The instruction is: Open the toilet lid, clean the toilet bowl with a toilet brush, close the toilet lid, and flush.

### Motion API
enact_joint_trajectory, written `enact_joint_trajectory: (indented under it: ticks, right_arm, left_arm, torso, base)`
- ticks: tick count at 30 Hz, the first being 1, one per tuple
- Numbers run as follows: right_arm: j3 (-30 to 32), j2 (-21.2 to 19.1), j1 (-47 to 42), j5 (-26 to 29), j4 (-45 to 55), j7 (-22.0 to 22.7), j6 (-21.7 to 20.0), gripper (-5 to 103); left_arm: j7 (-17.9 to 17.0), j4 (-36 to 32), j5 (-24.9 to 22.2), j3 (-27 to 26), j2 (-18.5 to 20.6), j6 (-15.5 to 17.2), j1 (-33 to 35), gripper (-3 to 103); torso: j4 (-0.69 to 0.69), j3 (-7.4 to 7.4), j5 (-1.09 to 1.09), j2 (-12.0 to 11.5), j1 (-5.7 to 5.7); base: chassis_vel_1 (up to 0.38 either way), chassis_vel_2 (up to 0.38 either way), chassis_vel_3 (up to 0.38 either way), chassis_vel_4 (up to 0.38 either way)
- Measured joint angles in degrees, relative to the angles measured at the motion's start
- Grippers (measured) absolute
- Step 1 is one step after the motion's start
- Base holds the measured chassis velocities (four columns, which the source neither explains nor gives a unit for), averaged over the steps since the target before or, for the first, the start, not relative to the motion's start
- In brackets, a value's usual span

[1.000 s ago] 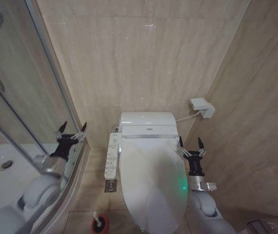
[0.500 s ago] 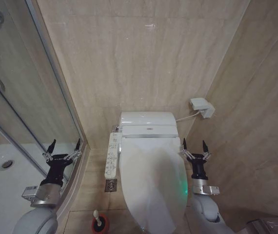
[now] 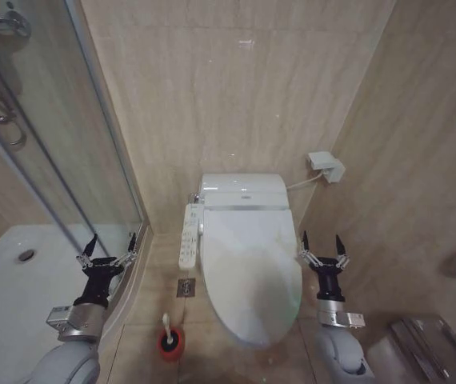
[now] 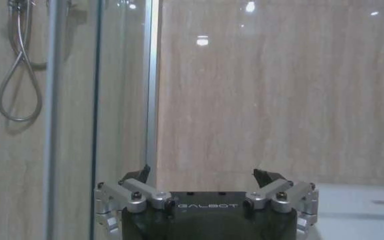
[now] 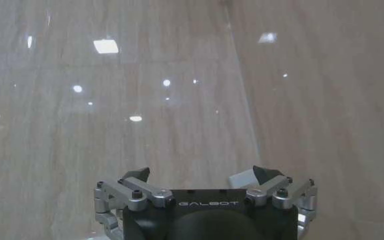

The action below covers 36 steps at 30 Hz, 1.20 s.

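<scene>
The toilet lid is down over the toilet bowl, hiding the bowl's inside. On the floor left of the toilet, the toilet brush stands upright in its red holder. My left gripper is raised beside the shower glass, open with nothing in it; in the left wrist view that gripper faces the beige wall. My right gripper is held up to the right of the lid, open and empty, and my right gripper faces the wall corner in the right wrist view.
A bidet control panel runs along the toilet's left side. The glass shower door and white shower tray stand on the left. A white wall box with a cable sits right of the tank. Beige walls close in behind and to the right.
The whole picture has shifted: the camera moved back, so more floor and the whole brush holder show. My left arm dropped slightly beside the shower glass; the right gripper stayed raised.
</scene>
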Motion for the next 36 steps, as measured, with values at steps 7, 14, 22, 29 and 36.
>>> enact_joint_trajectory:
  ticks: [7, 14, 22, 29, 36]
  right_arm:
    - [0.39, 0.18, -0.45, 0.07, -0.03, 0.02, 0.51, 100]
    - [0.36, 0.33, -0.62, 0.14, -0.04, -0.01, 0.90, 100]
    - [0.29, -0.28, -1.55, 0.89, 0.82, -0.01, 1.28, 100]
    - [0.70, -1.25, -1.97, 1.42, 0.72, -0.03, 1.56, 100]
    - [1.14, -1.66, -2.67, 1.68, -0.80, -0.06, 2.00, 100]
  left_arm:
    - [0.31, -0.34, 0.01, -0.57, -0.01, -0.07, 0.37, 100]
    - [0.46, -0.94, 0.02, -1.18, -0.20, -0.18, 1.37, 100]
    - [0.98, -2.04, 0.44, -2.15, -1.15, -0.20, 3.28, 100]
    - [1.41, -2.44, 1.10, -3.43, -2.37, -0.70, 4.99, 100]
    - [1.45, -1.81, 1.13, -5.29, -3.68, -1.08, 6.67, 100]
  torso:
    - [0.00, 0.00, 0.00, 0.00, 0.00]
    - [-0.01, -0.01, 0.00, 0.01, -0.01]
    - [0.01, -0.03, -0.02, 0.04, -0.06]
    - [0.00, 0.02, -0.02, -0.02, 0.06]
    - [0.00, 0.00, -0.02, -0.02, 0.02]
  base:
    - [0.306, -0.285, -0.306, 0.270]
    - [0.378, -0.350, -0.378, 0.345]
    - [0.240, -0.219, -0.252, 0.219]
    - [-0.056, 0.021, 0.037, -0.036]
    - [-0.039, 0.049, 0.052, -0.039]
